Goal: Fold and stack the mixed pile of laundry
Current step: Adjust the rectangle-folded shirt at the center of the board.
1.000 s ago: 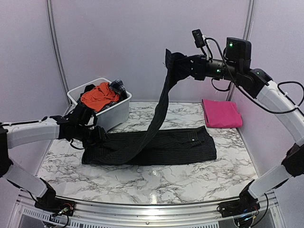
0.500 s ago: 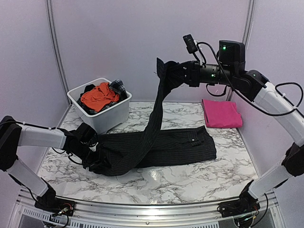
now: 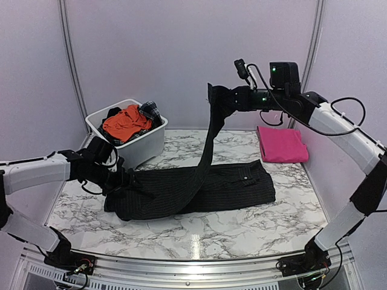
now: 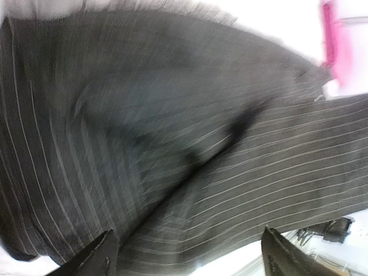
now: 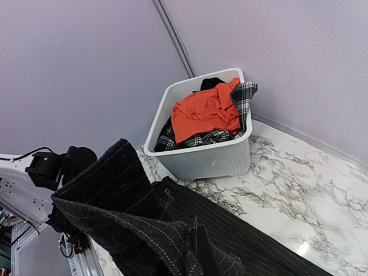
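Observation:
A black pinstriped garment (image 3: 236,184) lies flat across the marble table (image 3: 242,232). One long part of it rises to my right gripper (image 3: 224,99), which is shut on it high above the table's back. In the right wrist view that cloth (image 5: 121,190) drapes over the fingers and hides them. My left gripper (image 3: 124,180) is at the garment's left end, open. In the left wrist view its fingertips (image 4: 98,259) stand wide apart with striped cloth (image 4: 172,115) beyond them. A folded magenta cloth (image 3: 281,144) lies at the back right.
A white tub (image 3: 142,148) stands at the back left, holding an orange garment (image 3: 124,121) and a dark plaid piece (image 3: 151,110). The right wrist view shows the same tub (image 5: 213,161) against the wall. The enclosure's walls close in on three sides.
My left gripper has opened wider and shifted slightly at the same height. The right gripper has come down slightly, still holding the lifted part.

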You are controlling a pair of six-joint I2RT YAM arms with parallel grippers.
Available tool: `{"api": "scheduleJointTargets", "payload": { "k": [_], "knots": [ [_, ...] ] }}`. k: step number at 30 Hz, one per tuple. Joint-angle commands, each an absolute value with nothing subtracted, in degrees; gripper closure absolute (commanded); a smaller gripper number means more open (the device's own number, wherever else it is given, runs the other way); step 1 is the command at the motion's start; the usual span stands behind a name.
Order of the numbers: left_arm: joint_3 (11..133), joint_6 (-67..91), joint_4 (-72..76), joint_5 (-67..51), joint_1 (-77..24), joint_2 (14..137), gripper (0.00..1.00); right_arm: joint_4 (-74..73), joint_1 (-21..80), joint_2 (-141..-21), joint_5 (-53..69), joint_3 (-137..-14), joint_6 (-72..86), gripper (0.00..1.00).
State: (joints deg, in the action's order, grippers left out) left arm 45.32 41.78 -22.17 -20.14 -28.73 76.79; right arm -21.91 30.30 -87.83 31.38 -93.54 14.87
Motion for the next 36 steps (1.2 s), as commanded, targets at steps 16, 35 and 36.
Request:
{"api": "scheduleJointTargets", "payload": {
  "k": [16, 35, 36],
  "knots": [
    [45.3, 22.4, -23.2, -5.6, -40.9, 66.3, 0.10, -11.9, 25.6, -100.5, 37.2, -102.9, 25.8, 1.00],
    [53.2, 8.1, -18.7, 22.6, -66.7, 84.7, 0.04, -15.5, 25.5, -96.6, 35.7, -100.3, 27.3, 1.00],
    [54.3, 8.2, -18.6, 23.8, -66.8, 86.4, 0.05, -15.5, 25.6, -96.5, 35.7, -100.2, 27.3, 1.00]
  ]
}}
